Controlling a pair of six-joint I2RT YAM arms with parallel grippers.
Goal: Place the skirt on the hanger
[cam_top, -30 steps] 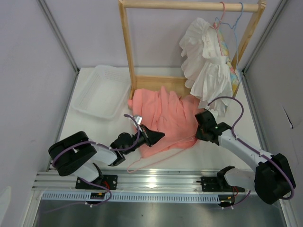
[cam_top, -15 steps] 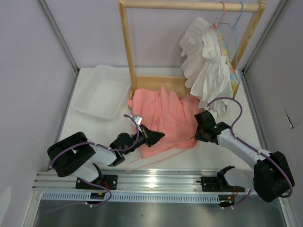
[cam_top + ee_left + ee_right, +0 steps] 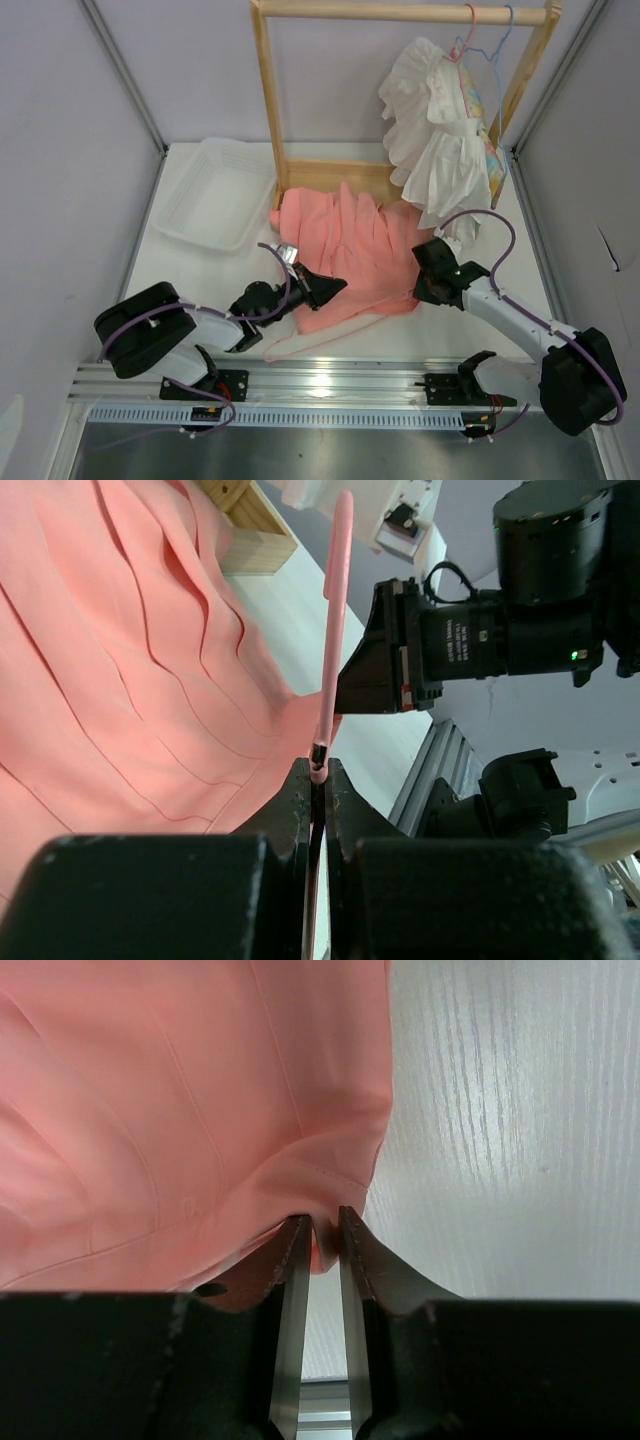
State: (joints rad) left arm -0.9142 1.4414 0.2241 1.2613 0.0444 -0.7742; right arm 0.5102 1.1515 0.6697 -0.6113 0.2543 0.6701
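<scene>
The salmon-pink pleated skirt (image 3: 350, 250) lies crumpled on the white table in front of the wooden rack. It fills about half of the left wrist view (image 3: 130, 670) and of the right wrist view (image 3: 170, 1110). The thin pink hanger (image 3: 300, 335) is held up over the skirt's near edge. My left gripper (image 3: 325, 288) is shut on the hanger wire (image 3: 334, 640), which sticks up between its jaws. My right gripper (image 3: 418, 290) is part open at the skirt's right hem corner (image 3: 325, 1245), low over the table.
A wooden clothes rack (image 3: 400, 15) stands at the back. A white ruffled garment (image 3: 435, 140) and a pastel patterned one (image 3: 480, 100) hang on it at the right. A white plastic basket (image 3: 215, 195) sits at the back left. The metal rail (image 3: 330, 385) runs along the near edge.
The hanger's near end has stayed in about the same place. My right gripper has shifted slightly nearer. My left gripper has barely moved.
</scene>
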